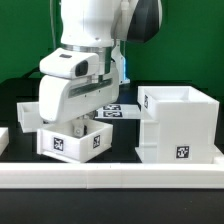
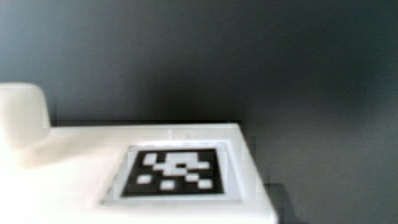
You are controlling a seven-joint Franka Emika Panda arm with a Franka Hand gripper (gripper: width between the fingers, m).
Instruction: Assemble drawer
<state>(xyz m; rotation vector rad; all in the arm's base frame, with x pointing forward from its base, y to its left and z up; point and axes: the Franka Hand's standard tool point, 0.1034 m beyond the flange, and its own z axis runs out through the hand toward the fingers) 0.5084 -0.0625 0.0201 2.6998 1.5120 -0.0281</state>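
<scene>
The claw (image 1: 76, 123) is down at the tray (image 1: 50, 141) on the counter (image 1: 122, 151), at the exterior view's left of the housing (image 1: 180, 125). Whether it grips cannot be determined. Clamp one wall squarely and lift level.

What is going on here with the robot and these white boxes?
The robot's gripper is low over a small white tray. Whether the fingers grip the tray cannot be determined. The tall housing stands apart from the tray, at the exterior view's right.
</scene>
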